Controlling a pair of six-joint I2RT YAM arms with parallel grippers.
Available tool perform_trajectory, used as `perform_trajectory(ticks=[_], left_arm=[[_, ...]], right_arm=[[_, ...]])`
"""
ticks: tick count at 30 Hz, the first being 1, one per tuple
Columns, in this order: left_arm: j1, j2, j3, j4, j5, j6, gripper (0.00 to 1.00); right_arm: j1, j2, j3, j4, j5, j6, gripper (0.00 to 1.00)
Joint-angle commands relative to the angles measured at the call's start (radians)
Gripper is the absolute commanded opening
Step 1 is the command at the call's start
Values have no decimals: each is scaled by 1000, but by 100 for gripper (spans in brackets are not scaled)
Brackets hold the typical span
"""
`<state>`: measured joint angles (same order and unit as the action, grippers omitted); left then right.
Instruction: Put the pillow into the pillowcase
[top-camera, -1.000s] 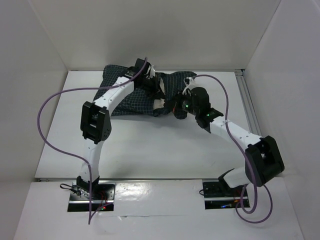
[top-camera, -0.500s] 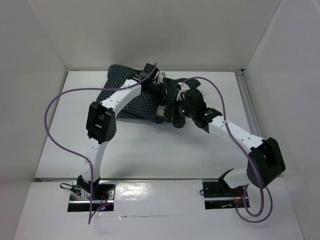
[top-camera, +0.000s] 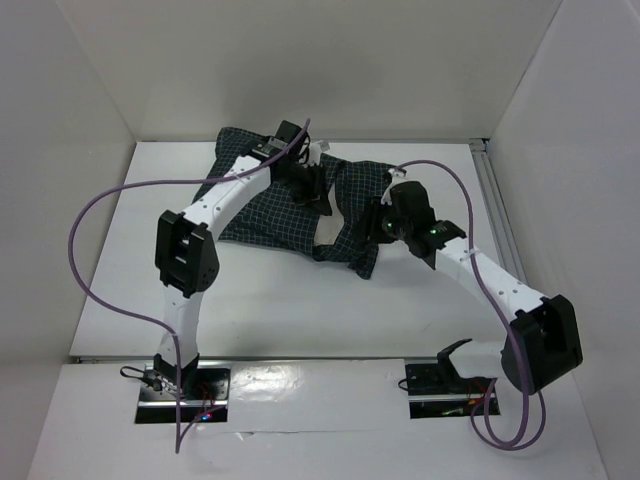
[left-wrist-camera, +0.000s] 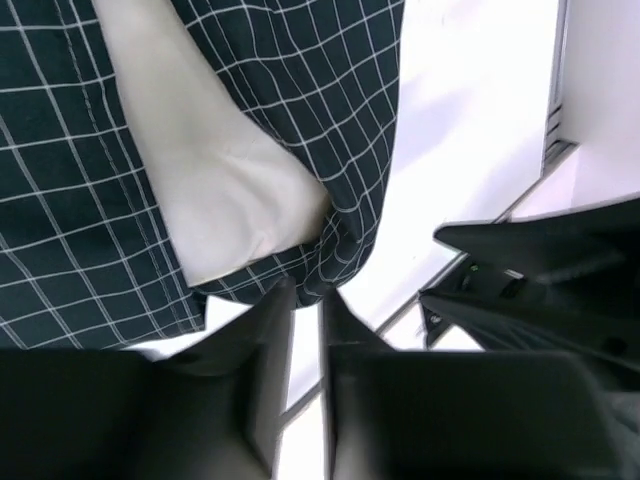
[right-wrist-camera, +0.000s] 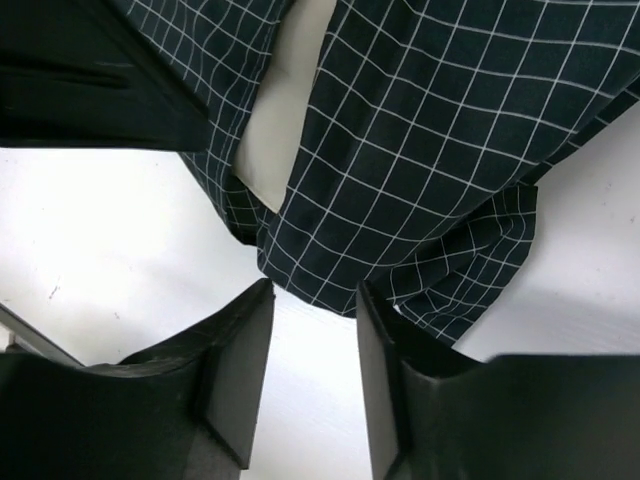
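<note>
The dark checked pillowcase (top-camera: 258, 208) lies crumpled at the back middle of the table. A strip of the cream pillow (left-wrist-camera: 215, 190) shows through its opening, also the pillow (right-wrist-camera: 280, 130) in the right wrist view. My left gripper (top-camera: 314, 190) hovers over the opening, jaws slightly apart (left-wrist-camera: 308, 296), with only white table in the gap and the pillowcase (left-wrist-camera: 330, 80) hem at the tips. My right gripper (top-camera: 373, 228) is open (right-wrist-camera: 312, 297) just short of the pillowcase (right-wrist-camera: 430, 120) edge, nothing between its fingers.
White walls close the table at the back and both sides. A metal rail (top-camera: 497, 215) runs along the right edge. Purple cables loop over each arm. The right arm's dark body (left-wrist-camera: 540, 270) is close to the left gripper.
Both grippers have gone from shut to open. The right arm has drawn back to the right, and the pillowcase has settled flatter on the table.
</note>
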<state>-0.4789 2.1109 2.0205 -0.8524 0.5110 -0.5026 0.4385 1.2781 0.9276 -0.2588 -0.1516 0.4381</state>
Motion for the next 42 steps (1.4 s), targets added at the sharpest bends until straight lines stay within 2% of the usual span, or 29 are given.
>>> perform_trajectory(ticks=[1, 2, 5, 6, 14, 16, 17, 18, 19, 20, 21, 24, 26, 27, 31, 32, 34, 38, 39, 40, 41, 42], left_arm=[[0, -51, -23, -23, -35, 35, 26], [0, -51, -23, -23, -55, 35, 17], [9, -51, -32, -33, -126, 35, 7], [10, -42, -32, -33, -126, 35, 1], [29, 49, -61, 3, -128, 53, 0], [29, 79, -62, 16, -117, 62, 0], [29, 90, -62, 16, -117, 62, 0], [29, 90, -62, 16, -117, 62, 0], [29, 103, -62, 16, -130, 62, 0], [29, 103, -62, 29, -131, 62, 0], [39, 103, -74, 38, -131, 62, 0], [48, 103, -95, 53, -131, 62, 0], [57, 103, -95, 73, -121, 62, 0], [57, 103, -95, 73, -112, 62, 0], [57, 142, -75, 93, -86, 53, 0], [57, 155, -75, 93, -72, 44, 0], [57, 155, -75, 105, -60, 33, 0], [57, 155, -75, 128, -26, 24, 0], [57, 146, -75, 128, -16, 24, 0], [57, 136, -75, 128, -16, 24, 0], [57, 126, -75, 128, -16, 24, 0], [66, 112, -75, 128, -16, 24, 0]], right_arm=[[-1, 13, 43, -23, 11, 25, 49], [-1, 26, 63, -23, 0, 39, 49], [12, 61, 88, -23, 30, 73, 52], [34, 82, 106, -23, 41, 73, 53], [121, 243, 198, -59, 199, 126, 55], [155, 295, 253, -94, 303, 126, 52], [169, 312, 276, -147, 346, 126, 49], [180, 326, 302, -181, 387, 139, 42], [201, 336, 339, -201, 456, 139, 13], [201, 336, 350, -212, 477, 139, 3], [210, 336, 359, -227, 494, 139, 0], [220, 297, 382, -218, 503, 125, 0], [220, 238, 382, -139, 410, 100, 0], [220, 215, 373, -97, 358, 85, 0], [220, 130, 312, 130, -28, 2, 0], [220, 121, 282, 165, -66, 2, 0], [220, 107, 225, 240, -91, 2, 0], [168, 150, 146, 268, -80, 30, 0], [157, 191, 155, 241, -45, 39, 0], [145, 220, 186, 84, 11, 39, 2], [144, 248, 254, -4, 130, 39, 9], [144, 276, 282, -81, 202, 39, 22]])
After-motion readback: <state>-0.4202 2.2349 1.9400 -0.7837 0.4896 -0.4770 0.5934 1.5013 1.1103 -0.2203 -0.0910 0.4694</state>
